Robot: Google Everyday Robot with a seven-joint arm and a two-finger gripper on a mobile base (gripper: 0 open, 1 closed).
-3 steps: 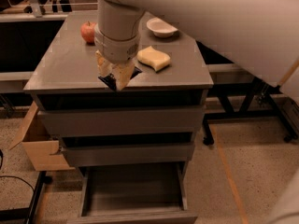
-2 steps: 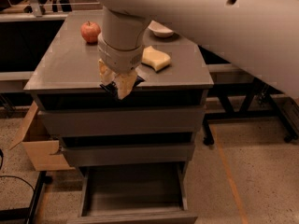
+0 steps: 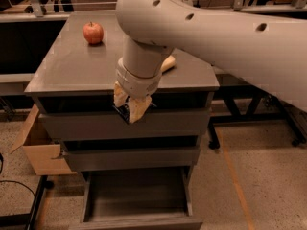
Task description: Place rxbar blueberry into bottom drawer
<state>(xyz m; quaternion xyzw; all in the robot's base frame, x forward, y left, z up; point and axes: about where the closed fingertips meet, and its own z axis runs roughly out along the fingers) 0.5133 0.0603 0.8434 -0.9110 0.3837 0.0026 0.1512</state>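
Note:
My gripper (image 3: pixel 128 110) hangs just past the front edge of the cabinet top (image 3: pixel 72 68), in front of the uppermost drawer's face. Its tan fingers (image 3: pixel 137 108) point down and are shut on a small dark bar, the rxbar blueberry (image 3: pixel 123 111), of which only a sliver shows between them. Directly below, the bottom drawer (image 3: pixel 136 193) is pulled out, its bare grey interior open to view. The two shallower drawers above it are pushed in.
A red apple (image 3: pixel 93 32) sits at the back left of the cabinet top. A pale yellow sponge (image 3: pixel 167 63) peeks out behind my arm. An open cardboard box (image 3: pixel 36 147) stands on the floor at the left. Black table legs (image 3: pixel 268 111) stand to the right.
My gripper has moved forward off the cabinet top and lower, still holding the bar. It now hangs over the front of the drawers.

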